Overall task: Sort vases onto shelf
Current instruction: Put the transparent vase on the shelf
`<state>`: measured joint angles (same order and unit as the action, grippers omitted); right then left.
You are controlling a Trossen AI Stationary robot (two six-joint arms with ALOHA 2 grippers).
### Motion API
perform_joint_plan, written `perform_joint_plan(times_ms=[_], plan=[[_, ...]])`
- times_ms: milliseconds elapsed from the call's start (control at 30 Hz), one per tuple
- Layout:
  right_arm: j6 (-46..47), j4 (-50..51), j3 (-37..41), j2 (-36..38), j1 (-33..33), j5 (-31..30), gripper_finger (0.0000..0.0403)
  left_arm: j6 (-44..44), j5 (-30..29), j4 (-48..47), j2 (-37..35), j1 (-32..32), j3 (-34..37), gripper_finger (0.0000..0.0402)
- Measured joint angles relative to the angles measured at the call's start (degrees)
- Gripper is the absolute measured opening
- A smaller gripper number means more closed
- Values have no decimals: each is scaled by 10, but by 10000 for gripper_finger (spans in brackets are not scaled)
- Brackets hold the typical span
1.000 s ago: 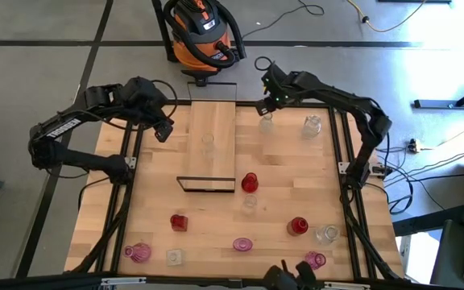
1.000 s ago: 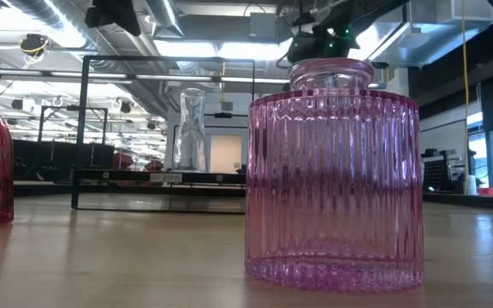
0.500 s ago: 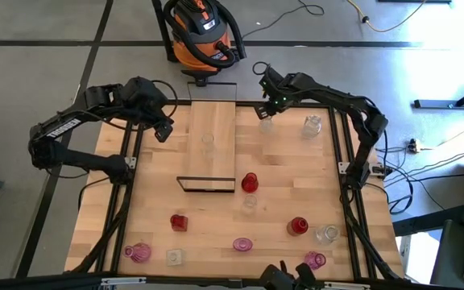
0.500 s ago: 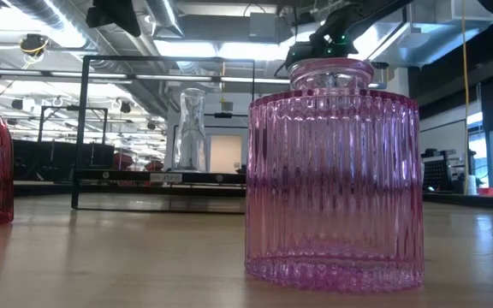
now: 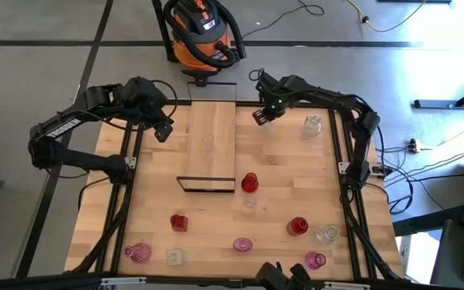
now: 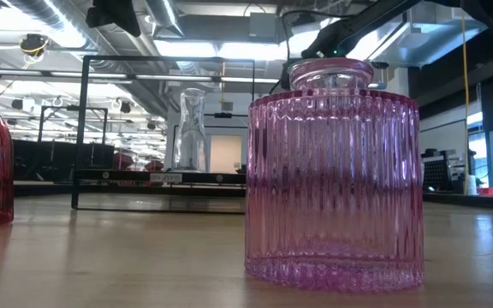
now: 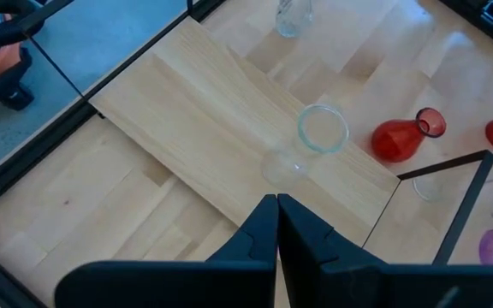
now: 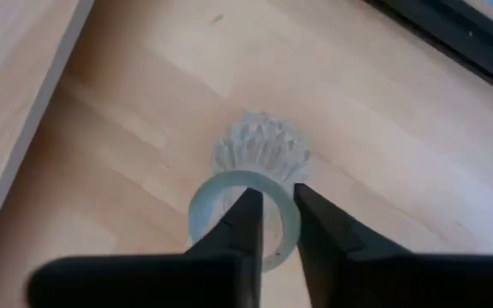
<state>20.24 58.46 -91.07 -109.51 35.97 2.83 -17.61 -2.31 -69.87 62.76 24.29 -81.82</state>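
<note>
The shelf point(image 5: 213, 129) is a light-wood plank with a thin black frame point(image 5: 206, 184) at its near end. One clear vase point(image 5: 208, 143) stands on it, also visible in the left wrist view point(image 7: 319, 133) and the low view point(image 6: 191, 128). My right gripper point(image 5: 259, 115) is just right of the shelf's far end, closing on a small clear faceted vase point(image 8: 259, 150). My left gripper point(image 5: 164, 129) waits, shut, left of the shelf point(image 7: 276, 210). Red, pink and clear vases stand on the near half of the table. My right gripper is closing on the clear vase's round rim point(image 8: 294, 224), coming from above and pointing down. One finger point(image 8: 245, 214) is inside the mouth and the other point(image 8: 311, 214) is outside, with the rim wall between them. The vase is below the fingers; whether its base is clear of the table, I cannot tell.
Another clear vase point(image 5: 312, 125) stands right of my right gripper. A red vase point(image 5: 250, 182) and a clear one point(image 5: 250, 203) sit by the shelf's near right corner. Several more line the near edge, among them a pink ribbed one point(image 6: 332, 171). An orange vacuum point(image 5: 204, 32) stands beyond the table.
My right gripper has moved down, closing further on the clear vase, which has not moved.
</note>
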Motion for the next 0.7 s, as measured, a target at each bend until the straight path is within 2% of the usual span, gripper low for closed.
perform_joint_plan(times_ms=[67,300,533,700], plan=[[-12,10,0,6,-4,11,10,2,0,0,0,0,0,0],[-25,60,-31,36,-53,29,5,3,-32,0,0,0,0,0],[-26,97,-169,43,-138,88,3,8,-32,0,0,5,0,0],[-12,150,-277,6,-192,58,2,18,-38,3,9,5,0,0]])
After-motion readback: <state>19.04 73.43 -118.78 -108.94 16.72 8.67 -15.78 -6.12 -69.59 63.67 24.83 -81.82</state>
